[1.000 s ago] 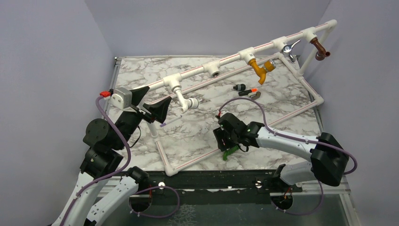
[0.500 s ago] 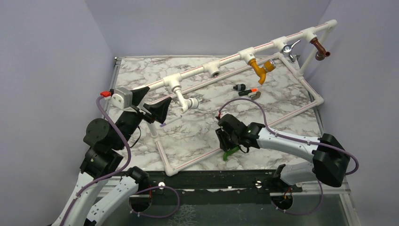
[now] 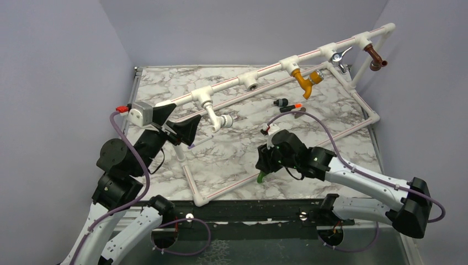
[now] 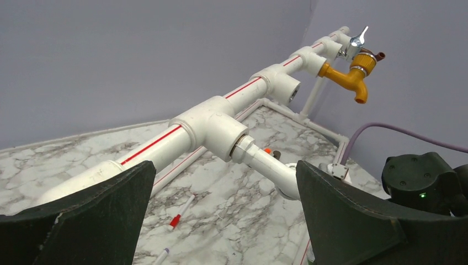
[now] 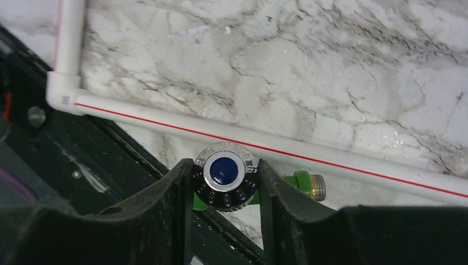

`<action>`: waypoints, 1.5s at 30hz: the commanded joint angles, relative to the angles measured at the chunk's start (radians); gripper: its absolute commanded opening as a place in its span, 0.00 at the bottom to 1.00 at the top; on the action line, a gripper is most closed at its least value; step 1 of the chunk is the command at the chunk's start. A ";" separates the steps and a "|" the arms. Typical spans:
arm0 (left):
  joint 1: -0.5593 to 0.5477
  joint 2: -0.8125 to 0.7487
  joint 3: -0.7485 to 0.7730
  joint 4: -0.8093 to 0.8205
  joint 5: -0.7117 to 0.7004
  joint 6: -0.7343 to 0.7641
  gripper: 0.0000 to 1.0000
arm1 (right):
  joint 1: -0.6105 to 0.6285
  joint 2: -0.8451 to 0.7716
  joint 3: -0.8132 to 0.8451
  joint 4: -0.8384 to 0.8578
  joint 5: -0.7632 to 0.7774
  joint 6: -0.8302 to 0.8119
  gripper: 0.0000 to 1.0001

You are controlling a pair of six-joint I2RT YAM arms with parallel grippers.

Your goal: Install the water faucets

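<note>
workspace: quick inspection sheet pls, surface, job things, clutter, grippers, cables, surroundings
surface: marbled table, white pipe frame standing on it
job's things: white faucet, yellow faucet, silver faucet and brown faucet are on the frame; one socket open; green faucet off the frame
clutter: small loose parts on the table past the right arm
grippers: left gripper open by the frame, fingers empty; right gripper shut on the green faucet's knob
cables: purple cable on left arm, another on right; no snag seen
surroundings: plain walls, black rail at the near edge
</note>
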 commanded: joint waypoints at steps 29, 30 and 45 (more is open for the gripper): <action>-0.002 -0.149 -0.170 -0.354 0.366 -0.531 0.99 | 0.018 -0.267 -0.142 0.642 -1.004 -0.666 0.01; -0.002 -0.142 -0.183 -0.350 0.389 -0.540 0.99 | 0.019 -0.256 -0.135 0.642 -1.038 -0.686 0.01; -0.002 -0.069 -0.328 -0.187 0.703 -0.616 0.90 | 0.030 -0.057 0.065 0.393 -1.339 -1.125 0.00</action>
